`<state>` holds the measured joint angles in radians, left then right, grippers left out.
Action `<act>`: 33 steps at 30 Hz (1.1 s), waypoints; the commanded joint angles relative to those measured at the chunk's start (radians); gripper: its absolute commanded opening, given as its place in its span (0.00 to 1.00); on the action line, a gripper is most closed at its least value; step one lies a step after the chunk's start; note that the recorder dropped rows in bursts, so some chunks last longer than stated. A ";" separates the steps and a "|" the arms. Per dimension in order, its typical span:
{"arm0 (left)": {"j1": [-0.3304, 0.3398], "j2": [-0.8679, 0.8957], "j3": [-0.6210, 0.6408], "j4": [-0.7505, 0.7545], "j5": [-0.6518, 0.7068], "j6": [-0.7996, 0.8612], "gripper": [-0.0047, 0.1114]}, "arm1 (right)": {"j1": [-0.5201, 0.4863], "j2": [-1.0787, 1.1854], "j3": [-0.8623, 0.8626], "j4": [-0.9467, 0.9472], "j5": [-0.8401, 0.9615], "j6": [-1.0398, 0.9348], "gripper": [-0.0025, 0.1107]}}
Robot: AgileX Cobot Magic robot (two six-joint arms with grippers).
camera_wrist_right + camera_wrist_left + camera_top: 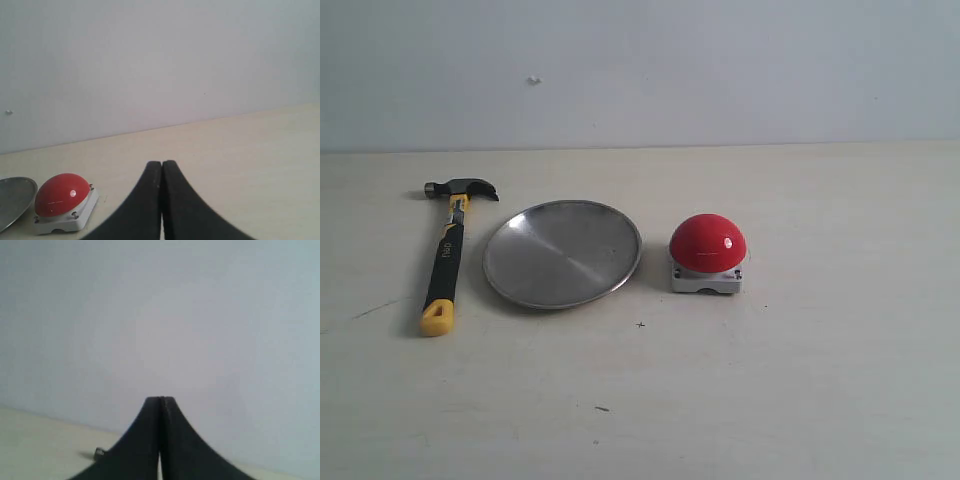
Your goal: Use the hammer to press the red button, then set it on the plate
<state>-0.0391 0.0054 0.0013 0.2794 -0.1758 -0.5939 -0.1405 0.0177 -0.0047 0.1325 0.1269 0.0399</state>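
The hammer [448, 255] lies flat at the left of the table, dark head toward the wall, yellow handle end toward the front. Right of it rests the round silver plate [563, 253], and right of that the red button [707, 243] on its grey base. Neither arm shows in the exterior view. My left gripper [160, 401] is shut, fingertips pressed together, facing the wall; a small bit of the hammer head [99, 453] peeks beside it. My right gripper [161, 164] is shut and holds nothing. The red button [61, 194] and the plate's edge [15, 199] lie off to its side.
A pale wall [640, 70] closes off the back of the light wooden table [820, 390]. A few small dark specks [640, 324] mark the tabletop near the front.
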 commanded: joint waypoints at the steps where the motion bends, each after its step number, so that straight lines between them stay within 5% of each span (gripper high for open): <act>1: 0.005 -0.005 -0.001 -0.003 -0.106 -0.016 0.04 | 0.001 -0.005 0.005 -0.007 -0.001 -0.001 0.02; 22: 0.006 -0.005 -0.001 -0.001 0.164 0.036 0.04 | 0.001 -0.005 0.005 -0.007 -0.001 -0.001 0.02; 33: 0.065 0.130 -0.001 -0.004 0.116 0.010 0.04 | 0.001 -0.005 0.005 -0.007 -0.001 -0.001 0.02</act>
<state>0.0200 0.1129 0.0013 0.2794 -0.0273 -0.5755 -0.1405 0.0177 -0.0047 0.1325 0.1269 0.0399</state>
